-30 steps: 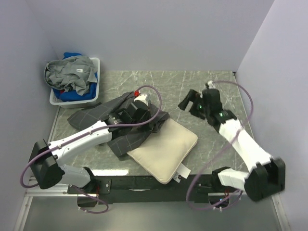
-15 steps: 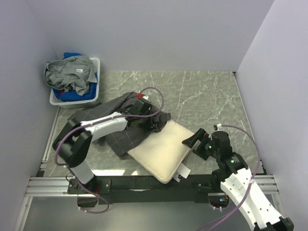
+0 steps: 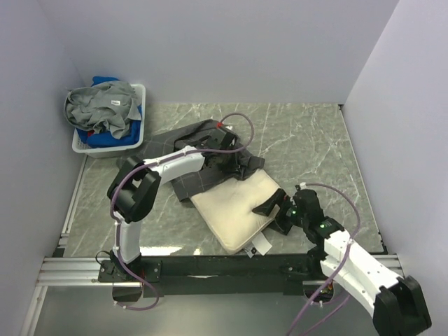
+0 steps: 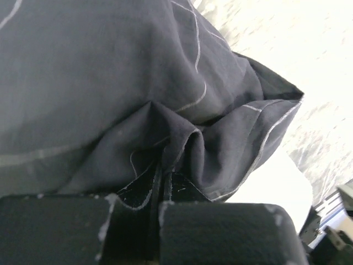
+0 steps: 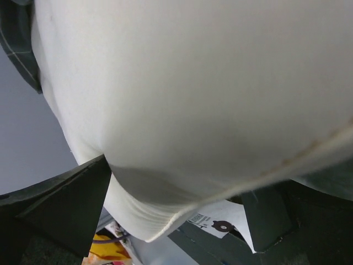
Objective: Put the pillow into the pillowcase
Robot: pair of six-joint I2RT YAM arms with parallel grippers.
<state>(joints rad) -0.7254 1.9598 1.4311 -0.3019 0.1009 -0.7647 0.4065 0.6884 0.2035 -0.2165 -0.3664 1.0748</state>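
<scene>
The cream-white pillow (image 3: 234, 210) lies on the marble table at the front centre, its far end under the edge of the dark grid-lined pillowcase (image 3: 196, 157). My left gripper (image 3: 241, 166) is shut on a fold of the pillowcase (image 4: 165, 83) at its open edge, which shows clearly in the left wrist view (image 4: 161, 176). My right gripper (image 3: 274, 212) is open, and its jaws straddle the pillow's right edge. In the right wrist view the pillow (image 5: 193, 83) fills the frame between the wide-apart fingers (image 5: 66, 204). A white label with a bear face (image 5: 220, 223) hangs below it.
A white basket (image 3: 112, 148) of grey and blue clothes stands at the back left corner. Grey walls close in the table at the left, back and right. A black rail (image 3: 210, 264) runs along the front edge.
My left gripper has drawn the pillowcase toward the back right, over the pillow's far end. My right arm has swung down from the right side and come to the pillow's right edge.
</scene>
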